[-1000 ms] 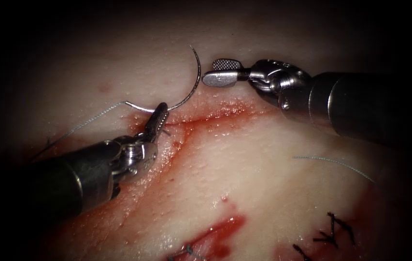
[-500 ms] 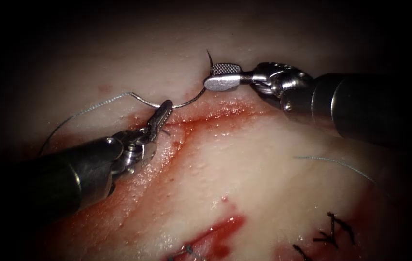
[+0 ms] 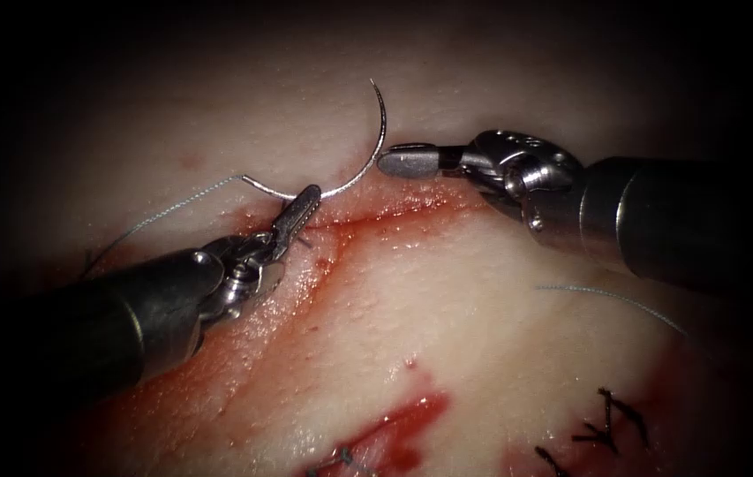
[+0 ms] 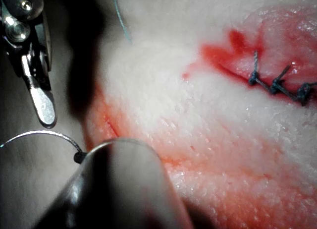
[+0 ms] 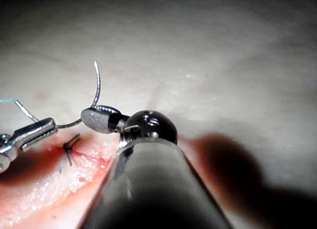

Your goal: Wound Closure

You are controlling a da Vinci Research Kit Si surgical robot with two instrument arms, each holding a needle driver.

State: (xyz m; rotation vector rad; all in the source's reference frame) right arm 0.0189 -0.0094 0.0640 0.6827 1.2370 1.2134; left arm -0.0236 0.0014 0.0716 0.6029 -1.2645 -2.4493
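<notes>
Above the cut [image 3: 367, 212] — left tool [image 3: 307, 201] grips needle [image 3: 354, 150] near its tail | right tool [image 3: 407, 162] level, jaws closed, empty

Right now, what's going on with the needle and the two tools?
The left gripper is shut on the thin curved steel needle near its thread end, holding it free above the pale pork tissue, over the red cut. The right gripper is shut but empty, just beside the needle's curve. Grey thread trails left.
</notes>
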